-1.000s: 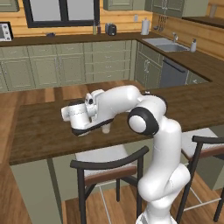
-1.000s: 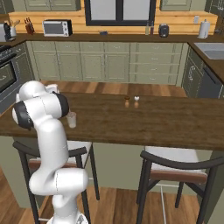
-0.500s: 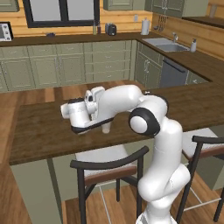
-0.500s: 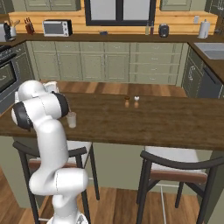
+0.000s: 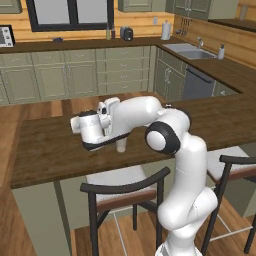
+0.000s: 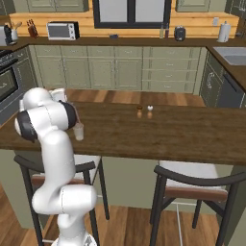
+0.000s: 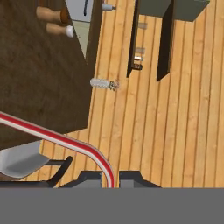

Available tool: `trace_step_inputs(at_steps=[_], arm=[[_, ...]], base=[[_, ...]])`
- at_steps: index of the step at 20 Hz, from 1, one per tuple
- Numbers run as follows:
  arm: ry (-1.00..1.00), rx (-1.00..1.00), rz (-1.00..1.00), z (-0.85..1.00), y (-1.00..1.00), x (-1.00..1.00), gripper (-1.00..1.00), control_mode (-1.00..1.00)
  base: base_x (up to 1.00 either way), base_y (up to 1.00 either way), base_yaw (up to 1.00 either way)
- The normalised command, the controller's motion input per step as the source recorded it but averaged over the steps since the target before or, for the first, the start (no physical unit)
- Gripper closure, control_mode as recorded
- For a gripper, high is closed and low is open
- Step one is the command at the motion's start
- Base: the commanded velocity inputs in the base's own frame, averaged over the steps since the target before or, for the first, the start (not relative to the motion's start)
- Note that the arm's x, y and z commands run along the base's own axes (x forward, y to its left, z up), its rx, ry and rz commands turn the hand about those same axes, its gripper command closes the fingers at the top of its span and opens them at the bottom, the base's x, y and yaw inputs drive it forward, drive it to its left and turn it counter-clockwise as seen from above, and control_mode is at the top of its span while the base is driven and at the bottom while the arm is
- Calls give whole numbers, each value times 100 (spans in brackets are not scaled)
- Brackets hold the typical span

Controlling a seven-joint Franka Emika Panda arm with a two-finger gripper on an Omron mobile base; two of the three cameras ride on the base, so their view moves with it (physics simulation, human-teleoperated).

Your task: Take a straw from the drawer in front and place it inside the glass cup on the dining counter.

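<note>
My gripper [image 7: 110, 178] pinches the straw [image 7: 65, 141] tight, right beside the cup [image 5: 121, 145] on the surface [image 5: 50, 145], so I think I must tip the straw's end over the cup's mouth before letting go.

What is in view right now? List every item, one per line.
dining counter: one, dark brown wood, across the middle of the room
glass cup: one, clear, upright on the dining counter beside the arm
straw: one, red and white, bent, held at one end
shakers: two, small, side by side mid-counter
stools: two, black-framed, on the near side of the dining counter
microwave: one, silver, on the back counter
arm: one, white with dark joints, bent over the counter
pincer: one, dark, shut on the straw
</note>
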Motion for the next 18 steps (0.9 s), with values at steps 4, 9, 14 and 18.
trace_step_inputs(at_steps=[4, 9, 14, 18], arm=[[0, 1, 0, -20, 6, 26, 100, -100], [0, 0, 0, -25, 18, 9, 100, -100], [0, 0, 0, -20, 16, 5, 100, -100], [0, 0, 0, -20, 7, 10, 100, -100]], base=[[0, 0, 0], [0, 0, 0], [0, 0, 0], [0, 0, 0]])
